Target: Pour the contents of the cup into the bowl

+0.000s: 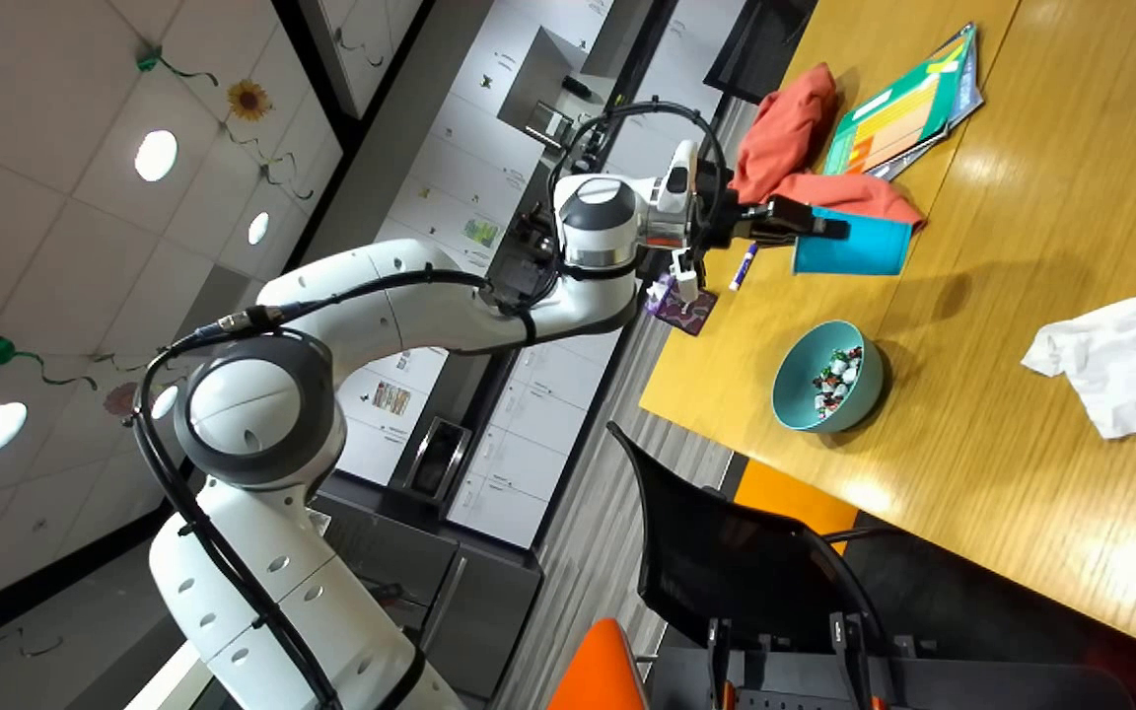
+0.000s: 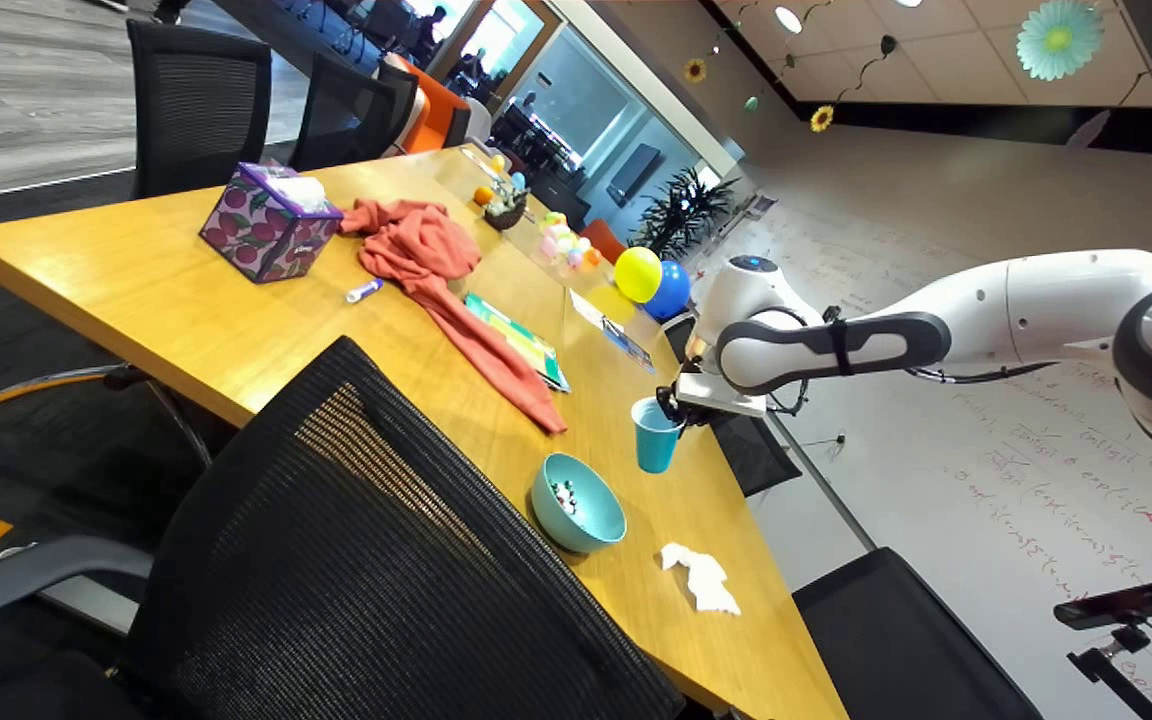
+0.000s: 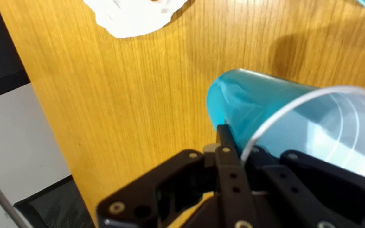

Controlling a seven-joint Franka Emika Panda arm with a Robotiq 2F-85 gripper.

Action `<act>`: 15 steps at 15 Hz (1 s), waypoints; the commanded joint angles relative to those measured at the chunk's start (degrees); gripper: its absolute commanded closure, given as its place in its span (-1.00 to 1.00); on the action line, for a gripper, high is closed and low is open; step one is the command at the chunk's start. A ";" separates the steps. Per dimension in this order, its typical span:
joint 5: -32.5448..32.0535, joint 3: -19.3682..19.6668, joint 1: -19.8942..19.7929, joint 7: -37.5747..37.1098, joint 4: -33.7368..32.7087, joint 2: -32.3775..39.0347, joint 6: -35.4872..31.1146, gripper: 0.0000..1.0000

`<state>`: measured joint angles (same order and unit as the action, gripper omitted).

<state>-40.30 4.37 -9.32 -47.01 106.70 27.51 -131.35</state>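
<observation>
The teal-blue cup (image 1: 854,247) is in my gripper (image 1: 807,227), held above the table and roughly upright with its mouth up. In the wrist view the cup (image 3: 258,95) has one finger of the gripper (image 3: 241,142) outside its wall and the other inside the rim. Its pale ridged inner wall shows; its bottom is hidden. The cup also shows in an exterior view (image 2: 656,445). The bowl (image 1: 797,390) stands on the table, apart from the cup. It shows too in an exterior view (image 2: 596,515). The contents (image 1: 836,383), dark and white bits, lie in the bowl.
A crumpled white cloth or paper (image 1: 1135,360) lies on the table (image 1: 1051,513) near the bowl. A red cloth (image 2: 426,250), a marker (image 2: 364,291), a tissue box (image 2: 271,225) and a green booklet (image 1: 903,108) are also there. A black chair (image 1: 736,552) stands at the table edge.
</observation>
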 commanded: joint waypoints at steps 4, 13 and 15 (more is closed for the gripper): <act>17.61 4.23 -0.47 15.03 -1.04 2.42 -11.95 0.99; 36.70 5.62 -2.62 30.67 -3.33 9.30 -21.97 0.99; 38.73 5.63 -2.70 32.41 -4.11 10.18 -21.81 0.99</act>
<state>-4.80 10.36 -11.46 -17.96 104.53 36.22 -152.66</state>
